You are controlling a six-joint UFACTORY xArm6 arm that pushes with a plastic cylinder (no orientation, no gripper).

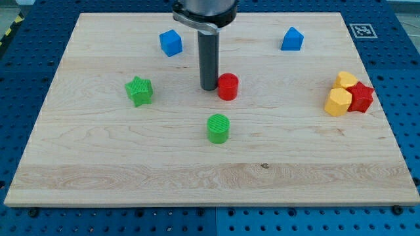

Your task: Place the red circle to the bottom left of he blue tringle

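Note:
The red circle (228,86) is a short red cylinder near the middle of the wooden board (98,164). My tip (209,88) rests on the board right beside the red circle's left side, touching or nearly touching it. The blue triangle-like block (293,39) sits toward the view's top right, well up and to the right of the red circle. The rod rises from the tip to the view's top edge.
A blue cube (170,42) lies at the top left of the tip. A green star (139,90) lies to the left, a green cylinder (218,128) below. Two yellow blocks (338,101) (346,80) and a red star (360,97) cluster at the right edge.

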